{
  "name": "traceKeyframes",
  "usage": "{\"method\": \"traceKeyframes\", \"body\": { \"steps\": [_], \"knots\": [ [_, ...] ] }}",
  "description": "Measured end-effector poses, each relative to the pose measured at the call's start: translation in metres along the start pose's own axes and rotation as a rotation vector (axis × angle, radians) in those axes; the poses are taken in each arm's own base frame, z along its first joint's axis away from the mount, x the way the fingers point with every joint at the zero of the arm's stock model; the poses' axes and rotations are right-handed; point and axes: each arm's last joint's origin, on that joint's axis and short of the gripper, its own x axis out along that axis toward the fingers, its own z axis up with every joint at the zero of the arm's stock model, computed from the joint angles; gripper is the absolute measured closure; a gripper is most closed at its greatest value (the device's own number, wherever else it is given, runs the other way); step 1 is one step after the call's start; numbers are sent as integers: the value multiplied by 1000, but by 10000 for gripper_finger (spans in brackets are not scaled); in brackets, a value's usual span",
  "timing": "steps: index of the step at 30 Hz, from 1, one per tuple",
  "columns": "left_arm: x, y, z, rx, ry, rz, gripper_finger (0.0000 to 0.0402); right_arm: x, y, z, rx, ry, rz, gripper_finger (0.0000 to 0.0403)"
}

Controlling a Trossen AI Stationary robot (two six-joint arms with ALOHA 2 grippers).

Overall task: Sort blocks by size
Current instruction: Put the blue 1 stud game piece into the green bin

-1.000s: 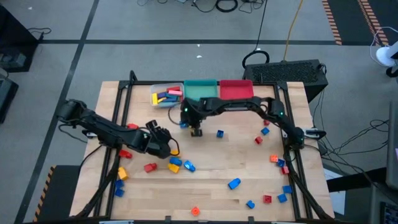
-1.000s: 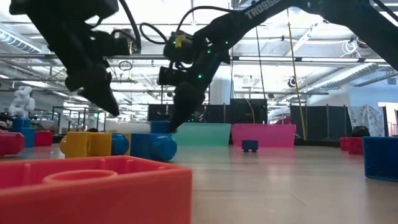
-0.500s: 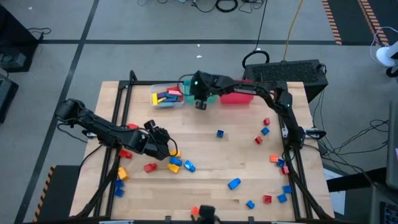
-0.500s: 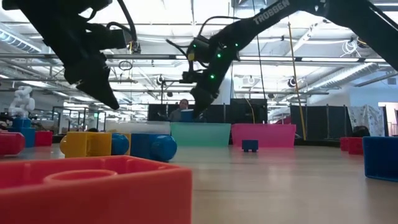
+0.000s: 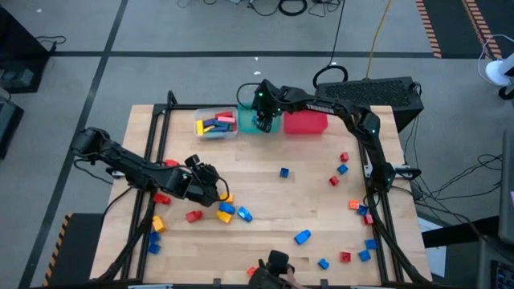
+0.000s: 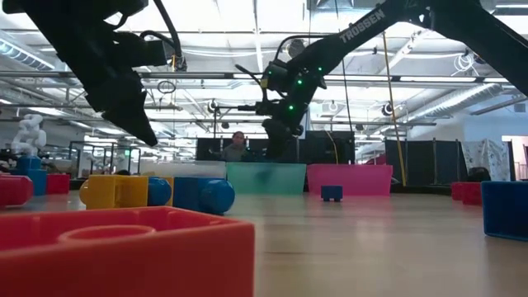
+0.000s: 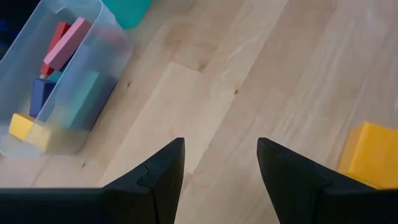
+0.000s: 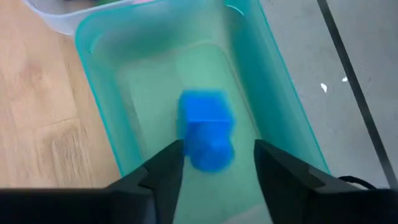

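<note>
My right gripper (image 5: 263, 122) hangs open over the teal bin (image 5: 246, 120) at the table's far edge. Beyond its fingertips (image 8: 219, 152) a blue block (image 8: 206, 129) is inside the bin (image 8: 99, 99), clear of both fingers. It is blurred, so I cannot tell whether it rests on the bin's floor. My left gripper (image 5: 218, 191) stands open above bare wood at the near left (image 7: 221, 149). A yellow block (image 7: 367, 155) lies beside it. Other blocks (image 5: 226, 210) lie scattered on the table.
A clear bin (image 5: 215, 124) with several long blocks stands left of the teal one, and a red bin (image 5: 305, 120) stands right of it. Loose blocks lie at the near left (image 5: 193, 216), the middle (image 5: 283, 172) and the right edge (image 5: 361, 210). A dark object (image 5: 277, 263) shows at the near edge.
My right gripper has swung from the table's middle toward the far edge, rising a little, with a blue block. It now hangs over the teal bin and has let go of the block, which is now in the bin. The dark object at the near edge has come in.
</note>
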Motion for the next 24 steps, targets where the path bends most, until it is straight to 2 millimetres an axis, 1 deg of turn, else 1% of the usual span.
{"method": "traceKeyframes", "body": {
  "steps": [4, 7, 10, 15, 20, 24],
  "knots": [
    [0, 0, 0, -1, 0, 0, 199, 0, 0, -1, 8, 9, -2, 185],
    [0, 0, 0, 1, 2, 3, 199, 0, 3, 0, 24, 9, -3, 182],
    [0, 0, -1, 2, 3, 4, 199, -9, 10, 1, 12, 19, 7, 189],
    [0, 0, 0, -2, -2, 3, 199, -30, 27, 8, -20, 6, 22, 202],
    [0, 0, 0, 8, 5, -1, 199, -58, 50, 9, -63, 31, 61, 206],
    [1, 0, 0, 16, 3, -2, 199, -81, 71, -3, -87, 27, 90, 206]
  ]
}}
